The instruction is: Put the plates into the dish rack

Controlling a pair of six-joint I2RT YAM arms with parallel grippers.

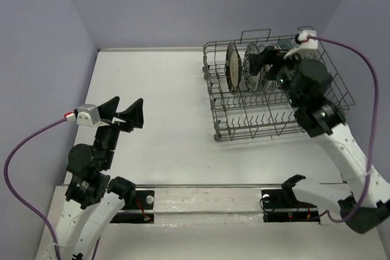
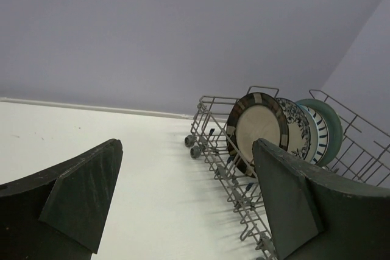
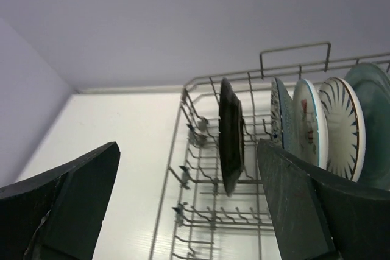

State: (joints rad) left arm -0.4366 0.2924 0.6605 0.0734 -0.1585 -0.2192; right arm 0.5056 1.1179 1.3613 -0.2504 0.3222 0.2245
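Right gripper (image 3: 187, 172): jaws spread wide, nothing between them. It hovers over the right half of the dish rack (image 3: 183, 127), fingers aimed at the row of plates.

Left gripper (image 1: 125, 112): also spread, empty, well left of the rack above the bare table (image 1: 170, 101). No part in this step.

Plates, all five upright in the rack's back rows, on edge between tines:
- dark plate (image 3: 230, 135), leftmost in the rack, standing apart from the others with open tines between
- blue-white floral plate (image 3: 279, 117), next right
- white plate with red marks (image 3: 308, 123), close against the floral one
- radial-striped plate (image 3: 342, 129)
- teal plate (image 3: 372, 120), at the rack's right end

No plate seen outside the rack. Judgement: loading looks complete; what remains is getting the right arm out cleanly.

How to do that well:
- Keep the jaws spread and rise straight up out of the rack before moving toward its near side; a sideways sweep could clip a rim and topple the row.
- Watch the purple cable (image 1: 361, 65) looping past the rack's far right corner; it could snag on the wire.
- The dark plate has no neighbour to lean on, so give it room.
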